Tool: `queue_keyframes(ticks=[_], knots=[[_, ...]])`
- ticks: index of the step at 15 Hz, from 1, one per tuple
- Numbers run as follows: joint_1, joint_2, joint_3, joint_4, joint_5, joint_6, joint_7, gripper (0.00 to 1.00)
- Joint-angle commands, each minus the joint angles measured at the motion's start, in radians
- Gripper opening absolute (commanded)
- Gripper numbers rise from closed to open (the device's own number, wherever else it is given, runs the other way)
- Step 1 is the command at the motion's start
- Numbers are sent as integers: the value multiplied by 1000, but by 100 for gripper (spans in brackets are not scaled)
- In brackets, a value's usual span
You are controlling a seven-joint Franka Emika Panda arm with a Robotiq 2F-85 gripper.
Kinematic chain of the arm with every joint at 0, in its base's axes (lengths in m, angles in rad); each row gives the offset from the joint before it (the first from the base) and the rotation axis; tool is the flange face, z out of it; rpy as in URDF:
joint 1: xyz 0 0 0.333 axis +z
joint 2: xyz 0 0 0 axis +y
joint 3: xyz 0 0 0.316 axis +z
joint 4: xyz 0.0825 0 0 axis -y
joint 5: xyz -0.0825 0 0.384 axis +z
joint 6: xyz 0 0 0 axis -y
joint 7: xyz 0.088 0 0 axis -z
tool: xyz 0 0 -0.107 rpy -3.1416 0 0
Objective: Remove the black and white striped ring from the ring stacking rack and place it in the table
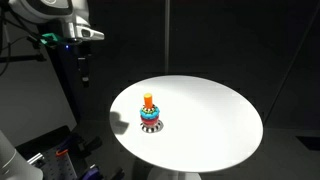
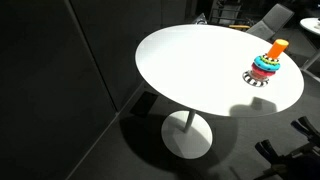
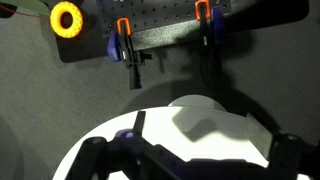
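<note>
None of the job is done: the striped ring (image 2: 260,81) sits lowest on the rack (image 2: 268,64); the gripper (image 3: 190,160) hangs far from it, jaws wide apart.

Dim all round — dark panel wall (image 2: 55,70) rising from grey floor (image 2: 105,150). In the wrist view, black pegboard (image 3: 260,12) hung with yellow toy ring (image 3: 66,18) and orange-tipped clamps (image 3: 123,40). Pale office chair (image 2: 272,18) at the far edge — half cropped.

Table (image 1: 205,125): round, plain white top
Rack (image 1: 150,108): upright on the table, off-centre, orange-topped peg, colourful rings stacked
Striped ring (image 2: 259,80): black and white, lying flat at the stack's bottom
</note>
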Motion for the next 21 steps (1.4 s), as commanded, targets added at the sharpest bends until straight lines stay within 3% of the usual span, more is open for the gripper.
queue_keyframes(ticks=[1, 10, 16, 21], knots=[[20, 3, -19, 2, -10, -3, 9, 100], [2, 23, -19, 21, -18, 23, 36, 100], [-31, 93, -31, 28, -36, 156, 83, 100], [-84, 179, -35, 33, -113, 275, 165, 100]])
